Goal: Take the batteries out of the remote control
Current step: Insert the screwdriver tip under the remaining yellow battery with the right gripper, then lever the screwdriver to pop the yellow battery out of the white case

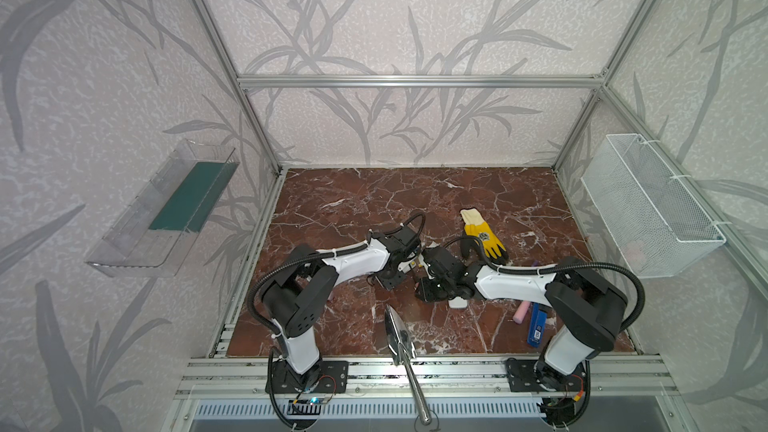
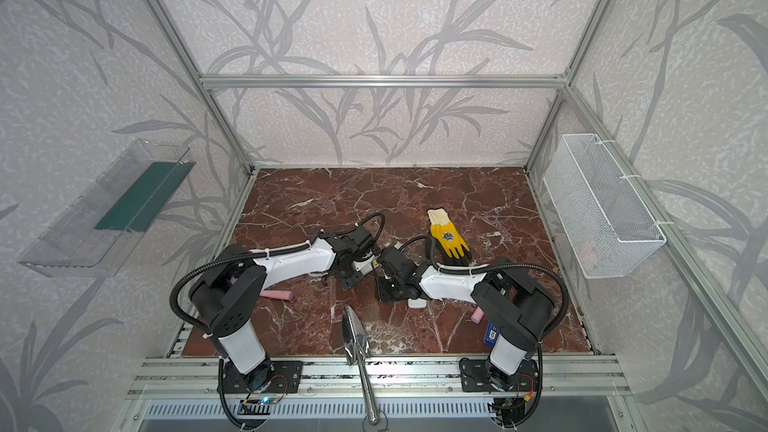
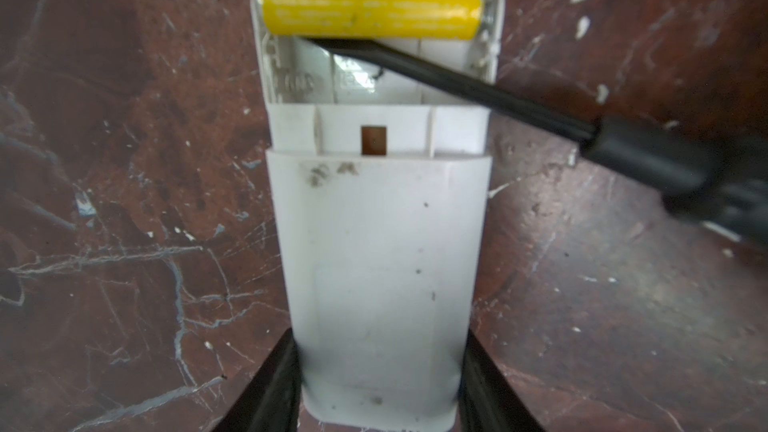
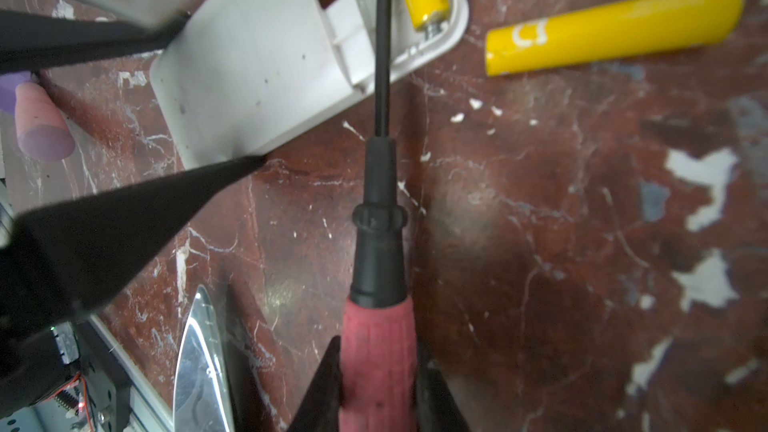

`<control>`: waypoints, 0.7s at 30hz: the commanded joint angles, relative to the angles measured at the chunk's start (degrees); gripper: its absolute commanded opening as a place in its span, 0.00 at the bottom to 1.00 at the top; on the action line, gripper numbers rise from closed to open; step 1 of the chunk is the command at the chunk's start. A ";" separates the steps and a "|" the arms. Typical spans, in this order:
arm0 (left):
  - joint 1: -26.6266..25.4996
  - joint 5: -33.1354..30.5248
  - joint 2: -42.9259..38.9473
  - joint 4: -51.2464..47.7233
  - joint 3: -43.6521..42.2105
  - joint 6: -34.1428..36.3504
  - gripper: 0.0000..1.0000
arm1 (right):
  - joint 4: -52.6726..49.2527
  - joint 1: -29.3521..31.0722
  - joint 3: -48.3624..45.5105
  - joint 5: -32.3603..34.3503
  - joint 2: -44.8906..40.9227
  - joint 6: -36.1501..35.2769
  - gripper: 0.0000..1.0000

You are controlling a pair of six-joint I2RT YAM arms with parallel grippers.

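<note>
Left claw [image 3: 380, 342] clenched on white remote [image 3: 376, 251]. Right claw [image 4: 378, 371] grasping red screwdriver [image 4: 379, 243]; tip touching yellow battery [image 3: 370, 4] in open slot [image 3: 440, 64]. Both top views: claws hide battery, most of remote.

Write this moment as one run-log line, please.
left pincer: shut on remote | right pincer: shut on screwdriver | tip at yellow battery in open compartment | battery not yet out

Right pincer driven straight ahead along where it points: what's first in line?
The right pincer grips the screwdriver, whose tip leads and sits at the yellow battery in the open compartment of the remote. That battery is met first; whether the tip touches it is unclear.
</note>
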 commanded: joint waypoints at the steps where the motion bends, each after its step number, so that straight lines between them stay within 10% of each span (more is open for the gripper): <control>1: -0.69 1.28 0.49 -2.50 0.30 0.27 0.24 | -0.21 -0.45 -2.03 2.19 1.93 1.77 0.00; 21: 0.40 1.66 1.48 -4.08 1.85 -0.25 0.25 | 11.51 -0.03 -11.85 4.65 -1.31 4.14 0.00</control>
